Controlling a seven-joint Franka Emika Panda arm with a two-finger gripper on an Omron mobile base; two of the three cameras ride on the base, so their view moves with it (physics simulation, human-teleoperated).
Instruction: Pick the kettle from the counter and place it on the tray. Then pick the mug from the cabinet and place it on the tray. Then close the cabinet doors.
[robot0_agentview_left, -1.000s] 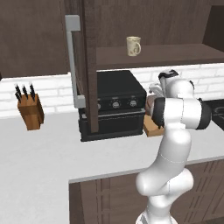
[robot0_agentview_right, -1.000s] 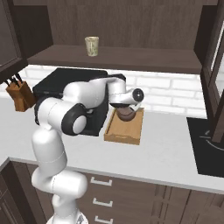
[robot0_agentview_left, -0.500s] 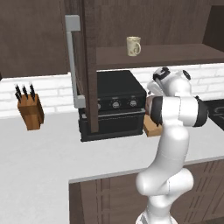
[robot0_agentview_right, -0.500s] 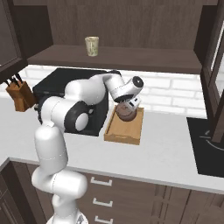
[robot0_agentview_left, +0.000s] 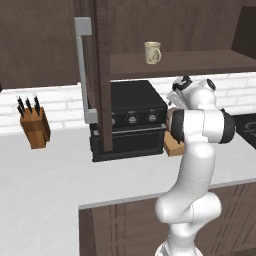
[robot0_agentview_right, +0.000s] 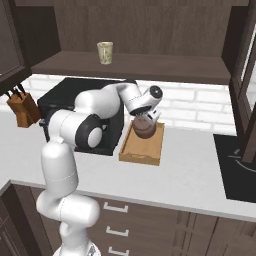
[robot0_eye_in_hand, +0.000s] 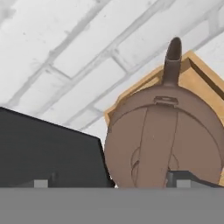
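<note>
The brown kettle (robot0_agentview_right: 144, 129) stands on the wooden tray (robot0_agentview_right: 141, 150) to the right of the black oven; the hand view looks down on the kettle (robot0_eye_in_hand: 162, 140) with the tray's rim (robot0_eye_in_hand: 197, 74) behind its spout. My gripper (robot0_agentview_right: 146, 116) hangs open just above the kettle, its fingertips (robot0_eye_in_hand: 179, 177) wide apart and holding nothing. In the left base view the gripper (robot0_agentview_left: 176, 96) is beside the oven and my arm covers the kettle. The cream mug (robot0_agentview_right: 105, 52) sits on the cabinet shelf (robot0_agentview_right: 150, 67), also the mug (robot0_agentview_left: 152, 52). The cabinet doors (robot0_agentview_left: 95, 75) stand open.
The black oven box (robot0_agentview_left: 130, 120) sits on the counter (robot0_agentview_right: 165, 175) left of the tray. A knife block (robot0_agentview_left: 34, 127) stands far left. The open door's bar handle (robot0_agentview_left: 82, 70) juts out over the counter. A dark cooktop (robot0_agentview_right: 235, 165) lies at the right; another open door (robot0_agentview_right: 247, 75) hangs above it.
My hand has risen away from the kettle, which stays on the tray. The jaws have stayed wide apart.
</note>
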